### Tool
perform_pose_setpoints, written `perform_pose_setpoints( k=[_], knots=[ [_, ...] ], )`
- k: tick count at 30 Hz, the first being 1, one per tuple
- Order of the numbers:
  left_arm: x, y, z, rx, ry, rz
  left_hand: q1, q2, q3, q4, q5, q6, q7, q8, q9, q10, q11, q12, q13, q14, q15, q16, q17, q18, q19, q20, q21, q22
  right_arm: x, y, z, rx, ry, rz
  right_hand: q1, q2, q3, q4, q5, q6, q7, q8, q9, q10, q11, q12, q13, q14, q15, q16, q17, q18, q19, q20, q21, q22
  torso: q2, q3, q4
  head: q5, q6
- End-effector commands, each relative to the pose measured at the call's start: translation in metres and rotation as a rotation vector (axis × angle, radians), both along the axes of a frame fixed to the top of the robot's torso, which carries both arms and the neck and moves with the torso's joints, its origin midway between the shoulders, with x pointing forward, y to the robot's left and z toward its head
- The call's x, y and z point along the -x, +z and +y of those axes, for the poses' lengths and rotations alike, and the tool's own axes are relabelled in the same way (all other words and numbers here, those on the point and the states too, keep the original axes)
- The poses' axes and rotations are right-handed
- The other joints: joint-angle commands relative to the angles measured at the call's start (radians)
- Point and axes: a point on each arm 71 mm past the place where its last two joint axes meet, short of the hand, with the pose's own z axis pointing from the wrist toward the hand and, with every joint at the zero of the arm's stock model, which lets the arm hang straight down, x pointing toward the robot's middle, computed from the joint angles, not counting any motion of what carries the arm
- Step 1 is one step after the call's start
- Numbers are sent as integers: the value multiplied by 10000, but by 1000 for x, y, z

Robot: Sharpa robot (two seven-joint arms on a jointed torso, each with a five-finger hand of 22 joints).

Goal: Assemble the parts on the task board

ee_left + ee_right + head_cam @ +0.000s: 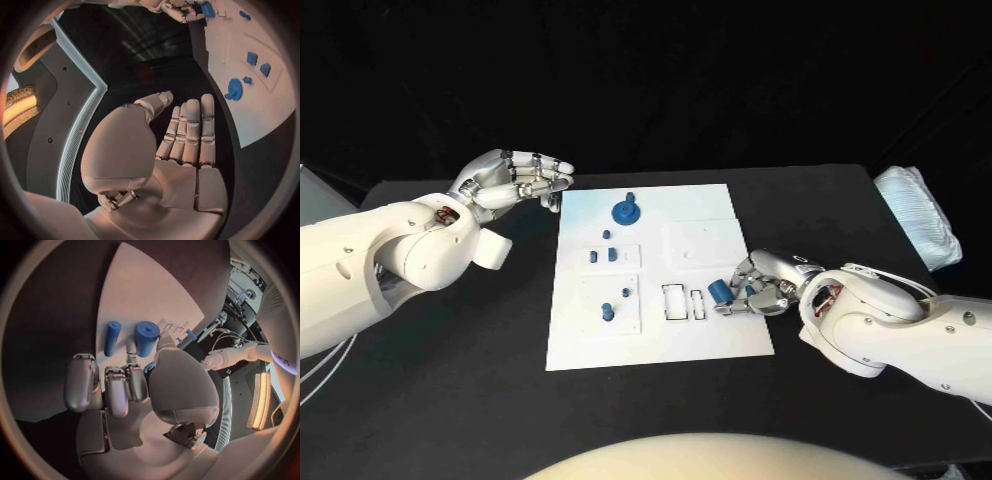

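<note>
The white task board lies mid-table. At its far end sits a round blue part, which also shows on the board as a round blue part. Several small blue parts stand in the left-hand panels. My right hand hovers over the board's right edge beside two empty slots. Its thumb and fingers pinch a blue cylinder, seen upright as the blue cylinder. A second, thinner blue cylinder lies beside it on the board. My left hand hovers off the board's far left corner, holding nothing.
A pale bundle of plastic-wrapped material lies at the table's right edge. Black tabletop surrounds the board on all sides.
</note>
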Motion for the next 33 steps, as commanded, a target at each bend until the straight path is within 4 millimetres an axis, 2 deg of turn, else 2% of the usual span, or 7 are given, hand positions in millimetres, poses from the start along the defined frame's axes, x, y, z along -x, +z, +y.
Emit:
perform_pose_setpoints(
  k=[1,7,9,13,20,22,33],
  knots=[
    [1,1,-2,93,-210,-6,-80,48,-48,37,36,-104,8,58,-18,-79,28,58,16,-30,46,42,-18,137,30,53,-61,-23,0,-6,2,305,-59,174,-144,35,-9,4,-2,88,3,46,-44,56,-3,17,909,944,-64,47,2110,-128,112,-49,58,33,-4,2,-8,45,-22],
    [2,1,-3,92,-266,37,-111,45,-61,62,40,-118,11,61,-23,-100,32,71,17,-37,51,46,-22,136,25,58,-77,-33,-1,-12,7,426,-151,326,-148,120,65,-13,73,175,-49,192,3,109,-46,56,996,959,-97,71,2180,-142,126,-74,136,123,-10,1,-5,40,-25],
    [2,1,-3,90,-274,46,-111,45,-61,62,40,-118,11,61,-23,-100,32,71,17,-37,51,46,-22,136,25,58,-77,-33,-2,-13,7,507,-196,378,278,254,207,-33,779,119,-74,302,26,122,-75,37,1031,964,-127,78,2204,-148,121,-106,173,183,-14,-5,-5,25,-23],
    [2,1,-2,85,-272,55,-111,45,-61,62,40,-118,11,61,-23,-100,32,71,17,-37,51,46,-22,136,25,58,-77,-33,-2,-15,7,577,-303,445,1317,439,600,-143,1448,24,-96,376,6,144,-102,23,1092,976,-152,97,2262,-162,128,-129,246,287,-13,-9,-10,22,-32],
    [2,1,-2,74,-256,67,-111,45,-61,62,40,-118,11,61,-23,-100,32,71,17,-37,51,46,-22,136,25,58,-77,-33,-1,-11,6,-313,-813,308,1750,580,1245,-46,1239,183,-163,487,-54,243,-160,101,1250,998,-191,132,2364,-185,154,-160,358,429,-16,-3,-19,24,-5],
    [2,0,-1,68,-248,74,-111,45,-61,62,40,-118,11,61,-23,-100,32,71,17,-37,51,46,-22,136,25,58,-77,-33,-1,-9,5,-999,-1114,157,1216,733,1375,-37,718,388,-256,624,-62,410,-235,276,1460,1006,-251,145,2399,-205,193,-207,461,541,-25,-6,-15,19,3],
    [1,0,-1,50,-208,94,-141,61,-64,96,51,-124,13,77,-29,-136,36,90,18,-50,57,50,-29,137,20,66,-102,-49,-4,18,8,-3052,-1701,-76,981,896,1714,-52,1060,587,-400,827,-50,695,-367,645,1875,1036,-367,194,2532,-266,296,-309,748,825,-26,-17,-3,-8,49]
  ],
)
